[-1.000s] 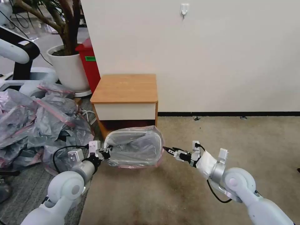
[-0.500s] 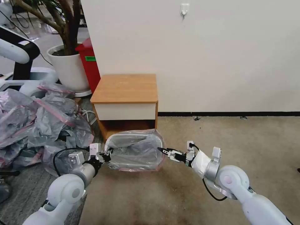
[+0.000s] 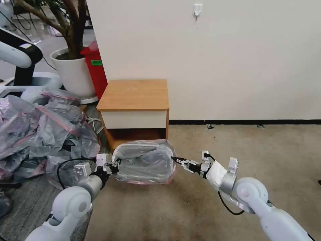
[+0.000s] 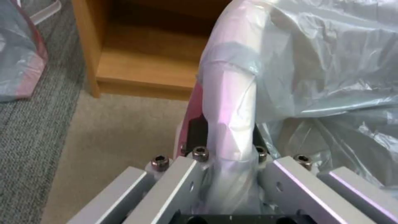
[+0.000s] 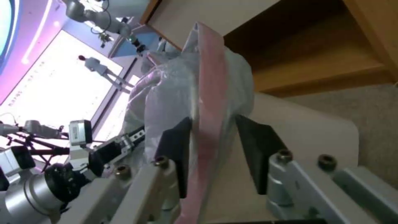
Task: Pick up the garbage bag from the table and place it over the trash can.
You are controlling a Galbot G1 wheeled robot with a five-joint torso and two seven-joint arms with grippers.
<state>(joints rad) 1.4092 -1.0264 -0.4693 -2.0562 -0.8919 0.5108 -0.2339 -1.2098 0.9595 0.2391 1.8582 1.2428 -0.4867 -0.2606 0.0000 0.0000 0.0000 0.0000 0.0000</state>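
Left gripper (image 3: 115, 165): clamped on the trash can's (image 5: 298, 124) rim through the garbage bag (image 3: 143, 160).
Right gripper (image 3: 176, 159): fingers (image 5: 257, 149) spread, straddling the bag's pink band at the opposite rim.
Garbage bag: draped over the trash can's mouth, between the two grippers.
Trash can: on the carpet, just before the table (image 3: 133, 95).
Bag heap (image 3: 40, 130): left of the table.

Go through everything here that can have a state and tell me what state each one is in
garbage bag: draped over the bin's rim.
trash can: on the carpet, lined.
left claw: clamped on the bagged rim.
right claw: open, straddling the pink band.
table: top bare.
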